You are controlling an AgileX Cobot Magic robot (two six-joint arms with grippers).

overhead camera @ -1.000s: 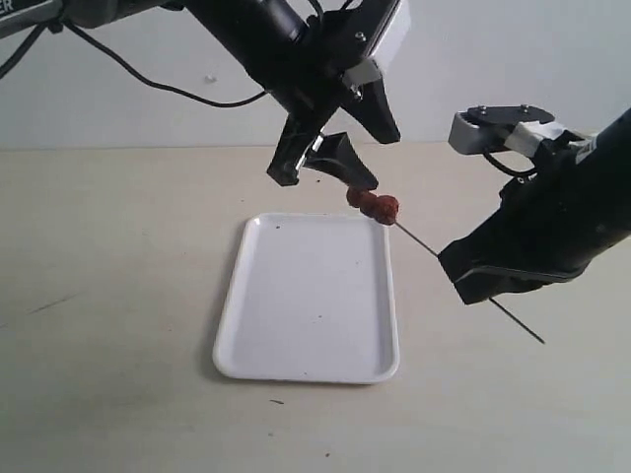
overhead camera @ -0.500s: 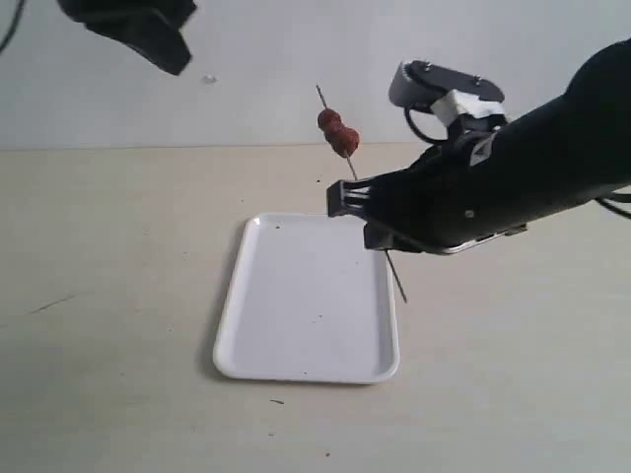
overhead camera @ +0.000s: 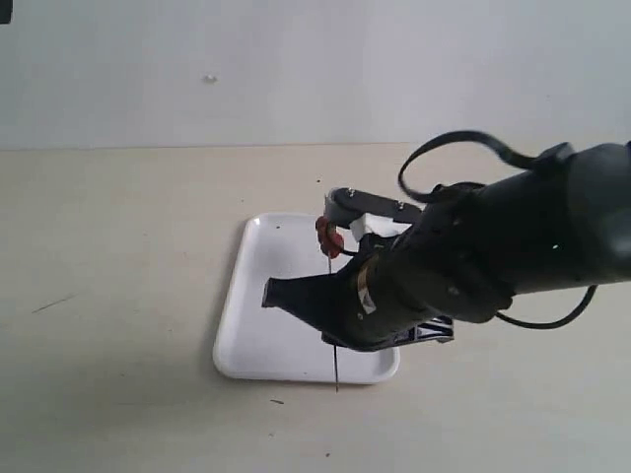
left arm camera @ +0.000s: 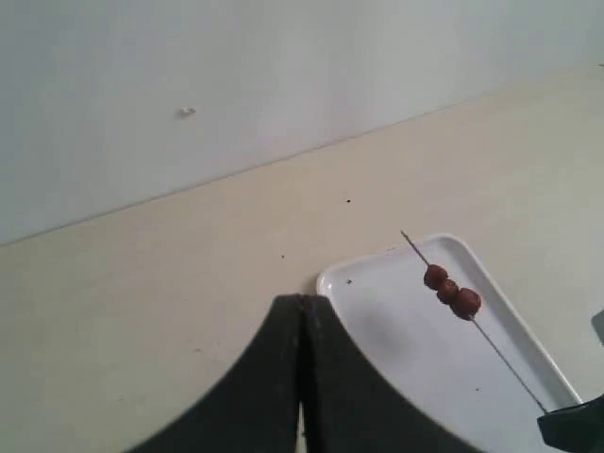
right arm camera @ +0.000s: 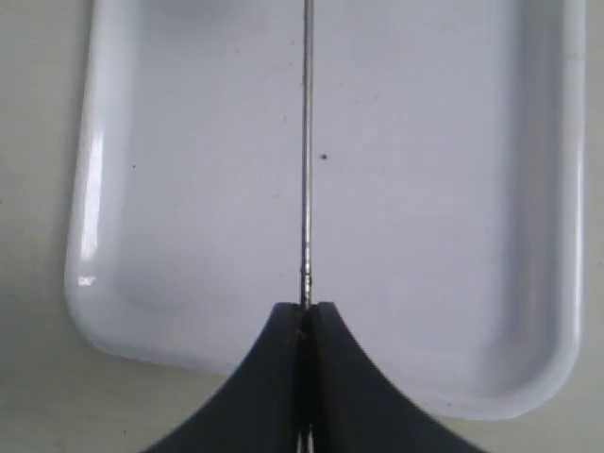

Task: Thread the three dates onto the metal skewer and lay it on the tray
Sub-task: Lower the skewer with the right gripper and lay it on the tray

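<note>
Your right hand: clamped on skewer, which is held lengthwise over tray. Three dates: threaded together near skewer's free tip, above tray's far end. Your left hand: closed, empty, raised above table.

beige tabletop; plain pale wall behind

No writing, brand, number or sign can be read in any view. On the right arm's black casing, a small pale sticker sits at about nine o'clock of its bulk; it may carry print, but is too small to tell.
</note>
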